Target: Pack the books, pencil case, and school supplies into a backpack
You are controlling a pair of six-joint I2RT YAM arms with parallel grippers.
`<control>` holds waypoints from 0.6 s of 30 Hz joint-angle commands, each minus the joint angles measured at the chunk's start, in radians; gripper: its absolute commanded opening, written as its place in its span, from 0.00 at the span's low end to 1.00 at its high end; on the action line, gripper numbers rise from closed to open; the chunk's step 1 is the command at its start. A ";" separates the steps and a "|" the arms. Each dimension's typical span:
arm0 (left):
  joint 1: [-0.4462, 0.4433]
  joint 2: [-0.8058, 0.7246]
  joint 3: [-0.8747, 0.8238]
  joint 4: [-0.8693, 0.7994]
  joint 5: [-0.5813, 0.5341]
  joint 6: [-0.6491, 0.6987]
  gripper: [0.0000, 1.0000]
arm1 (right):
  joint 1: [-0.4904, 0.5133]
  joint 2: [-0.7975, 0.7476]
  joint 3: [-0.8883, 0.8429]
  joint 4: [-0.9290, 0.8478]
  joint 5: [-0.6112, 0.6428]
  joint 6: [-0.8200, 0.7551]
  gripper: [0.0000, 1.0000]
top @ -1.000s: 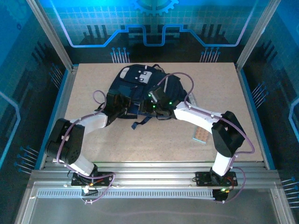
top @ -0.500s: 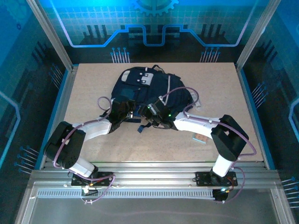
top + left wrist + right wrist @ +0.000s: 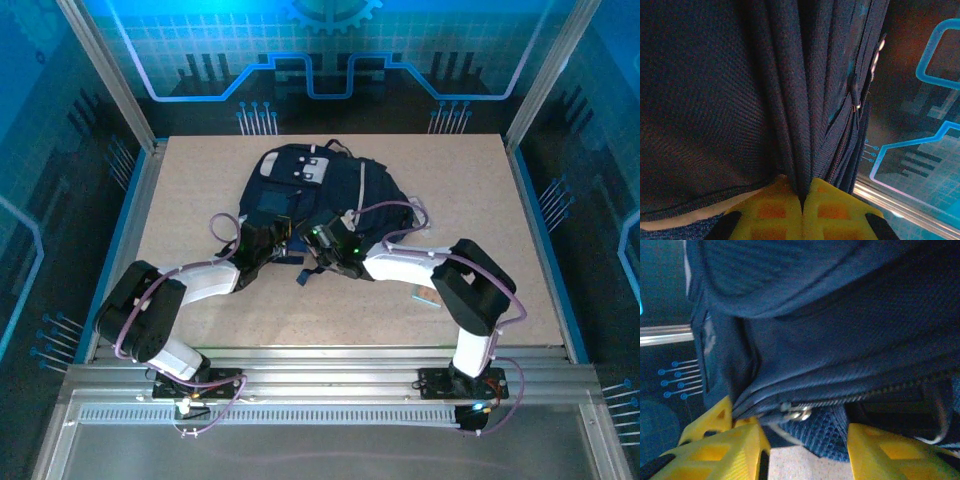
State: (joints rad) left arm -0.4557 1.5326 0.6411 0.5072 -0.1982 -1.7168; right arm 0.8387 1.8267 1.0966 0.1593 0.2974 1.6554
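The dark navy backpack (image 3: 318,185) lies flat at the middle of the table, its grey patches at the far end. My left gripper (image 3: 272,238) is at its near left edge, shut on a bunched fold of the backpack's fabric (image 3: 795,125), which runs up from between the yellow fingertips (image 3: 770,210). My right gripper (image 3: 322,248) is at the near edge just right of it. In the right wrist view its yellow fingers (image 3: 725,450) stand apart, with the metal zipper pull (image 3: 799,414) just above the gap, close to the left finger. The books and pencil case are out of view.
A small tan dotted pad (image 3: 427,295) lies on the table at the right, partly under my right forearm. Navy straps (image 3: 300,270) trail from the backpack's near edge. Metal frame rails and blue panels border the table on all sides.
Both grippers have drawn back towards the near edge with the backpack's rim, and the bag now lies flatter. The right arm's elbow has swung left over the pad.
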 commanded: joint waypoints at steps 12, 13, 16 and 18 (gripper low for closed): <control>-0.015 -0.060 -0.040 0.140 0.005 -0.044 0.00 | -0.016 0.045 0.098 -0.062 0.184 -0.019 0.25; -0.012 -0.055 -0.040 0.152 0.008 -0.043 0.00 | -0.018 0.045 0.098 -0.084 0.189 -0.036 0.24; -0.005 -0.047 -0.032 0.171 0.016 -0.042 0.00 | -0.018 0.050 0.108 -0.154 0.225 -0.101 0.27; -0.006 -0.045 -0.027 0.177 0.023 -0.040 0.00 | -0.018 0.061 0.111 -0.167 0.248 -0.139 0.34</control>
State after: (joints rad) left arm -0.4576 1.5227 0.6121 0.5701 -0.2008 -1.7523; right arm 0.8455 1.8595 1.1851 0.0757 0.3855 1.5871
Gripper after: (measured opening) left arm 0.053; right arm 0.324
